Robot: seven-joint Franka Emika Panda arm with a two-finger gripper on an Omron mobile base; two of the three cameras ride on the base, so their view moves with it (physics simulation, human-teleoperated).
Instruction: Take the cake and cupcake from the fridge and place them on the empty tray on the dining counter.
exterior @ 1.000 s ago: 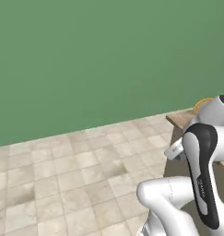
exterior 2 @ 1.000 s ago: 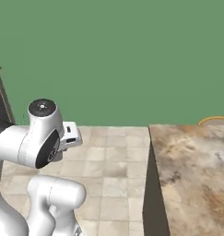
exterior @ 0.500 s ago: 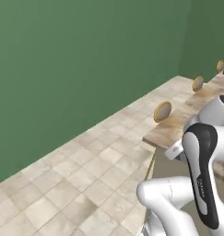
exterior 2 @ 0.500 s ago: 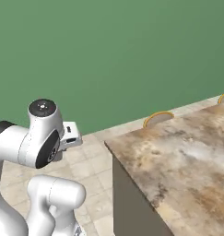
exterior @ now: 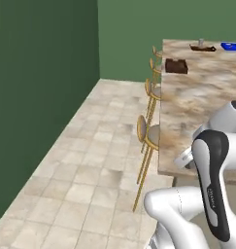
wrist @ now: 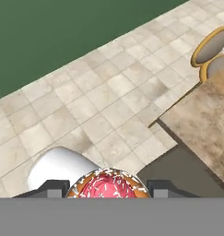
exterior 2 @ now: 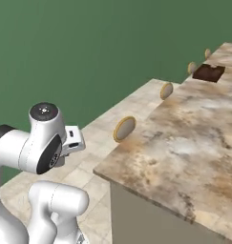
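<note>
Green walls and pale floor tiles slide across both base views as the base turns, and the dining counter (exterior: 197,102) with its row of stools (exterior: 147,133) has swung into sight where a second ago mostly wall showed. Far along it sits the dark tray (exterior 2: 208,72), apparently empty. The gripper (wrist: 107,189) pinches the pink-frosted cupcake (wrist: 108,186) between its fingertips. Delivery looks under way; the cake's whereabouts can't be told.

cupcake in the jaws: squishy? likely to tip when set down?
The cupcake is probably soft on top: the pink sprinkled frosting would likely smear if squeezed. It looks small and round, so likely light. Its base is hidden, so how readily it tips cannot be judged.
</note>
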